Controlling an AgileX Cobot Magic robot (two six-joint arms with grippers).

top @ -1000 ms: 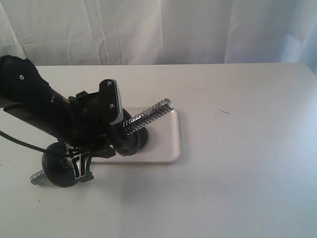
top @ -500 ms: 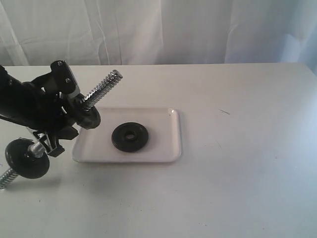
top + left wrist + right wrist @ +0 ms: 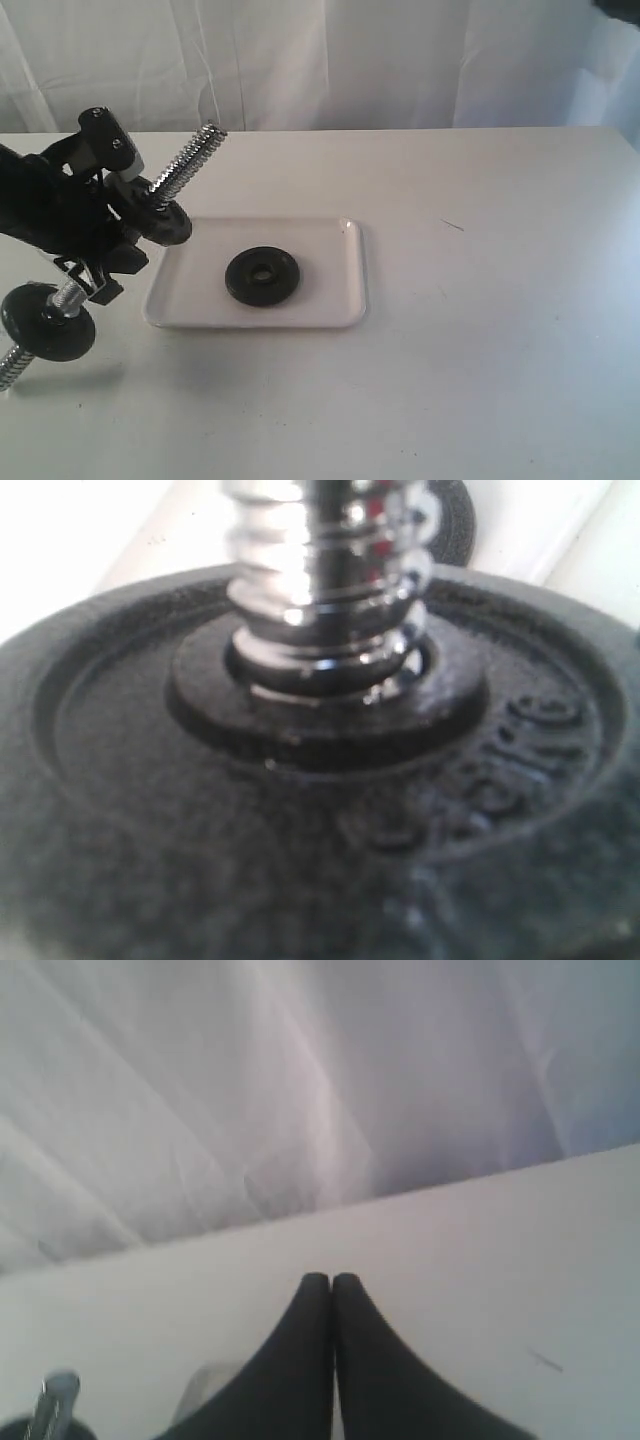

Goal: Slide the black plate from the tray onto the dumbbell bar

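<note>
Hold on the dumbbell bar [image 3: 188, 158] is provided by the left gripper [image 3: 108, 228], whose jaws are clamped on the rod's middle stretch, between two black discs already threaded on it. The left arm is reached in from the left edge of the exterior view, low over the table [image 3: 480, 300], with the wrist turned so that the bar is carried tilted. One threaded end is pointed up toward the curtain [image 3: 330, 60], and the other is angled down near the table's front left. The upper disc [image 3: 165, 222] is seated just beyond the jaws on the raised side, and the lower disc [image 3: 48, 322] is set near the other end. In the left wrist view the frame is nearly filled by a disc with the threaded chrome passed through its hole. The black plate [image 3: 262, 276] is laid flat near the middle of the tray [image 3: 350, 300], apart from the bar and touched by neither gripper. The right gripper [image 3: 331, 1285] is shown in its wrist view with its fingertips pressed together on nothing, raised over the table and faced toward the curtain.
</note>
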